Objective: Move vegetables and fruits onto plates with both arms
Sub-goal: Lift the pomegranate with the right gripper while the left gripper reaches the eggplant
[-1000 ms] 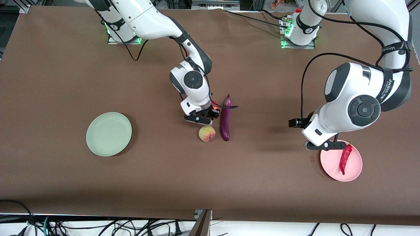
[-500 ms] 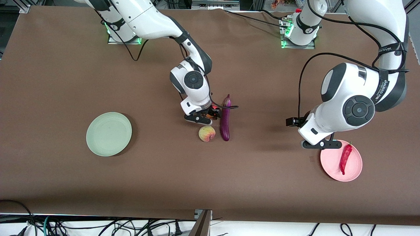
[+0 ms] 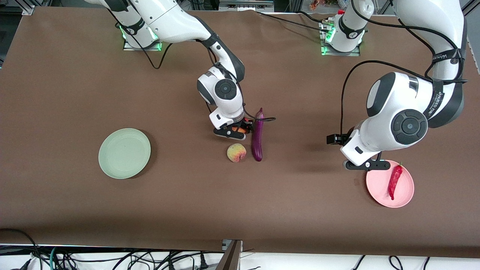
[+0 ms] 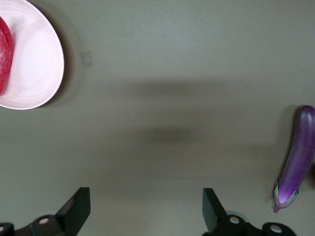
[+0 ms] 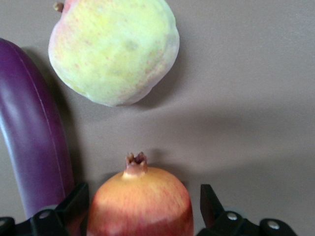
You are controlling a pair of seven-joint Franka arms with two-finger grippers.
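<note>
- You see a glossy purple eggplant [image 3: 257,138] — pale-purple cap.
- Your peach [image 3: 236,153] is yellow-green, blushed pink.
- The round fruit [image 5: 141,204] is red-orange with yellowish patches.
- Red chili [image 3: 394,180] on the pink plate [image 3: 404,194]; the other plate [image 3: 124,153] is mint green.
- The table [image 3: 75,93] is plain brown.

Brown cloth-covered counter [image 3: 75,210]; black cables [image 3: 112,258] on white floor along its camera-side edge; even overhead lighting

**Camera Placement**

Front view: high, facing both arm bases, covering the whole table [image 3: 75,75]. Left wrist view: downward from mid height, taking in the pink plate [image 4: 39,64] and eggplant [image 4: 297,157]. Right wrist view: very close, downward onto the peach [image 5: 113,49], eggplant and red fruit [image 5: 140,201]. Eggplant common to all three.
</note>
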